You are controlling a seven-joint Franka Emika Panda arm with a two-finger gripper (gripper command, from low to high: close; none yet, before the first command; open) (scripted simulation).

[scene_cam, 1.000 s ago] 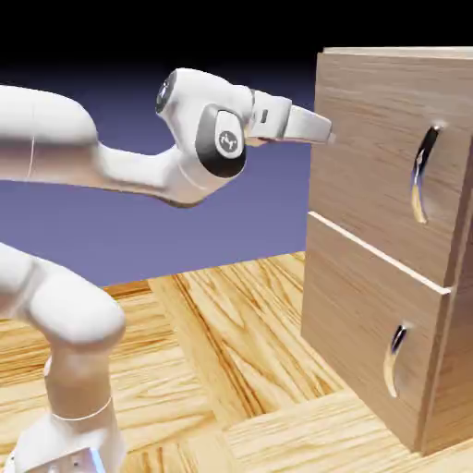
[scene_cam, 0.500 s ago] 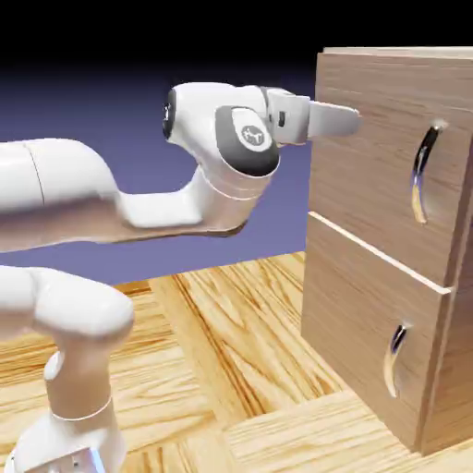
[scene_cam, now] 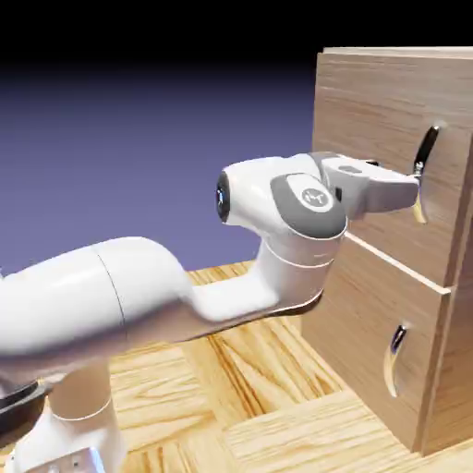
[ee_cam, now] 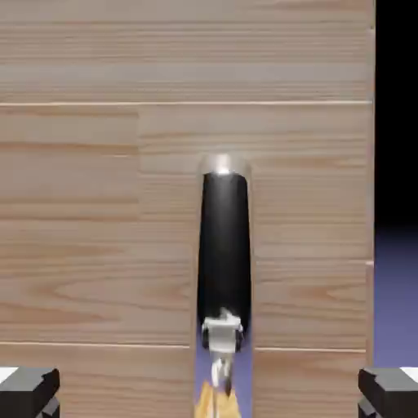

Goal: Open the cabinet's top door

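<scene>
Gripper [scene_cam: 414, 192], fingers spread wide and holding nothing, is lined up in front of the top door's [scene_cam: 369, 139] silver handle [ee_cam: 223, 253] on the cabinet [scene_cam: 369, 305]. Approach seems nearly finished; next it likely must advance and clamp the handle.

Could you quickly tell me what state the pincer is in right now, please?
Pincer: open, holding nothing; its tips sit wide apart on either side of the top door's handle.

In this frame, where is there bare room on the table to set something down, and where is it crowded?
The table lies bare between the robot's base and the cabinet, below the arm. It is crowded up at the top door, where the end effector sits at the top handle, fingers spread wide.
</scene>
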